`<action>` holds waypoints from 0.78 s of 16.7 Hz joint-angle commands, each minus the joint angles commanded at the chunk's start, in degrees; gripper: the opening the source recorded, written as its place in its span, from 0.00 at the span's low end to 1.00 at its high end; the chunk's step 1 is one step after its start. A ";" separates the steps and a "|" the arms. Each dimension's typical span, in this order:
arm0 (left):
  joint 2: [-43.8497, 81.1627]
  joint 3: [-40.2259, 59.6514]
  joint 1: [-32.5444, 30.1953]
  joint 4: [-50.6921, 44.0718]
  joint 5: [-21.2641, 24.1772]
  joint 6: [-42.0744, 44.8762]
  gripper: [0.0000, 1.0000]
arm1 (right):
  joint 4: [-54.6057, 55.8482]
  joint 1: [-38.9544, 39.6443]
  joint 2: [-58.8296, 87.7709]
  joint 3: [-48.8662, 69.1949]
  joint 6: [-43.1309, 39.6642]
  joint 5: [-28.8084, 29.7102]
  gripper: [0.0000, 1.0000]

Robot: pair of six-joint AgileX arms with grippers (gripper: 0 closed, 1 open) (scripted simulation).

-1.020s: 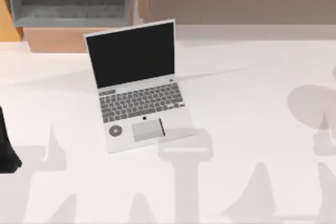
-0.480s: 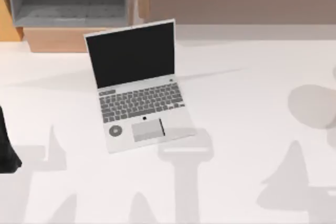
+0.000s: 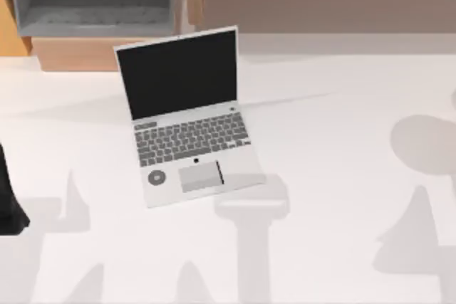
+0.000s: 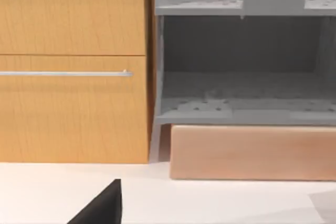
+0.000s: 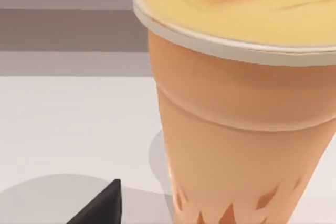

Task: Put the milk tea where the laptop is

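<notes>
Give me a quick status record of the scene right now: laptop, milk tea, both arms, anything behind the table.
laptop: open, black screen upright, on the white table, left of centre
milk tea: upright cup, close in front of the right wrist camera, standing on the table
left arm: dark part at the table's left edge, idle
right gripper: dark fingertip beside the cup
behind the table: wooden cabinet, grey shelf

Open laptop (image 3: 187, 120) sits left of table centre; orange-tan milk tea (image 5: 239, 103) stands upright.
</notes>
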 joint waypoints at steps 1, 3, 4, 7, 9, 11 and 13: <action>0.00 0.00 0.00 0.00 0.00 0.00 1.00 | 0.00 0.00 0.00 0.00 0.00 0.00 1.00; 0.00 0.00 0.00 0.00 0.00 0.00 1.00 | -0.13 0.23 -0.14 -0.24 0.02 0.07 1.00; 0.00 0.00 0.00 0.00 0.00 0.00 1.00 | -0.06 0.26 0.04 -0.07 0.03 0.16 1.00; 0.00 0.00 0.00 0.00 0.00 0.00 1.00 | 0.67 1.28 4.10 3.50 0.27 1.33 1.00; 0.00 0.00 0.00 0.00 0.00 0.00 1.00 | 1.35 2.47 8.49 7.25 0.53 2.55 1.00; 0.00 0.00 0.00 0.00 0.00 0.00 1.00 | 1.84 3.85 13.08 11.41 0.82 3.99 1.00; 0.00 0.00 0.00 0.00 0.00 0.00 1.00 | 2.11 5.06 16.89 14.94 1.07 5.22 1.00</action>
